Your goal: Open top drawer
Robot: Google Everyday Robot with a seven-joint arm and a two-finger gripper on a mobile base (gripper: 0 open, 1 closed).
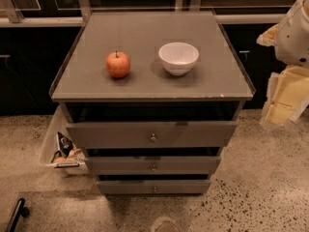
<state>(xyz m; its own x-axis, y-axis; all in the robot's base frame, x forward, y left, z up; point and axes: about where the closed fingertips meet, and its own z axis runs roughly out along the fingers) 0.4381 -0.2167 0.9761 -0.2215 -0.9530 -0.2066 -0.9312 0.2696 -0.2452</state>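
The top drawer (152,133) is the widest grey front right under the cabinet top, with a small round metal knob (153,137) at its centre. A dark gap shows above the front; none of its inside is visible. Two narrower drawer fronts (153,165) sit below it, each with its own knob. My gripper (284,98), cream-coloured below a white arm housing (295,30), is at the right edge of the view. It is to the right of the cabinet, off the floor, well apart from the drawer and its knob.
A red apple (118,64) and a white bowl (178,58) stand on the grey cabinet top (145,30). A clear bin with packets (62,149) sits on the floor left of the cabinet. A black object (15,214) lies at the bottom left. Dark cabinets line the back.
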